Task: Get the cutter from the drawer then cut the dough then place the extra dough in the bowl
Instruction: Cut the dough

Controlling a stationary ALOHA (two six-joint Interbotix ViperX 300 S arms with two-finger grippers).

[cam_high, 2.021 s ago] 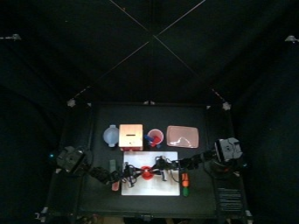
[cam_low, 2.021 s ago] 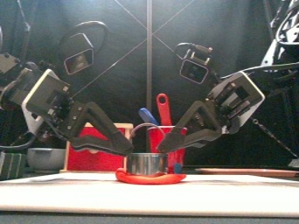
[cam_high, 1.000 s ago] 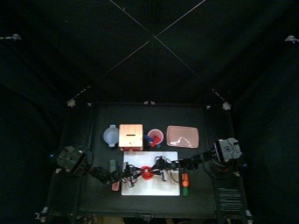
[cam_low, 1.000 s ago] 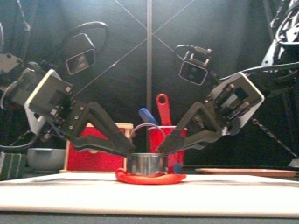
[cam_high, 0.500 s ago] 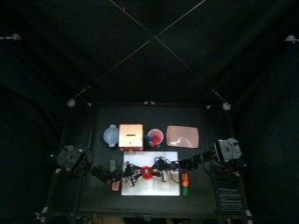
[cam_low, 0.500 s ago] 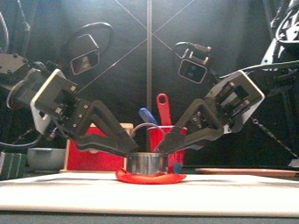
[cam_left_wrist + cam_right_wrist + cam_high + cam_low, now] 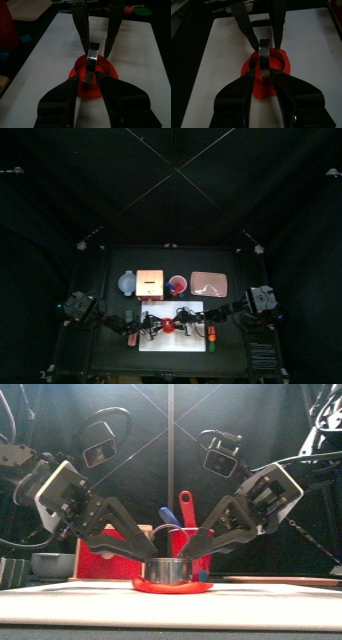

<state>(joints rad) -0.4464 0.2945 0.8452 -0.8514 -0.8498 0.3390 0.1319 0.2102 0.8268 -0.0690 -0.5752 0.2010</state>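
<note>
Black curtains all round, black worktop [image 7: 114, 346] under me. White cutting board [image 7: 191, 311] sits at the front middle of it. Red dough [image 7: 171, 587] lies flat on the board as a disc. The cutter [image 7: 168, 570] stands upright on the dough, roughly centred, with its wire handle arching above.

Left gripper [image 7: 91, 82]: comes in low from the left, jaws narrow and closed on the cutter's metal from my side. Wrist view shows the metal band right between my fingertips [image 7: 77, 85], with dough showing red either side of them.

Right gripper [image 7: 263, 76]: mirror of that from the right, but jaws partly open around the other end of the cutter's handle. Both sets of tips meet at the cutter, nearly nose to nose, and angle down at it in the front view.

Back row behind the board, left to right in the top view: blue-grey bowl [image 7: 127, 282], pale wooden box [image 7: 150, 281] just beside it, red cup [image 7: 177, 284], pink tray [image 7: 209, 283]. Bowl's contents: cannot tell. Red drawer front [image 7: 96, 560] shows behind the left gripper in the front view. Blue knife [image 7: 166, 515] and red knife [image 7: 186, 501] stick up from the cup, visible between the two grippers above the cutter.

Dough shows as one flat piece spreading past the cutter's wall on every visible side. Small toy foods [image 7: 211, 335] sit at the board's right edge, apart from the dough.
</note>
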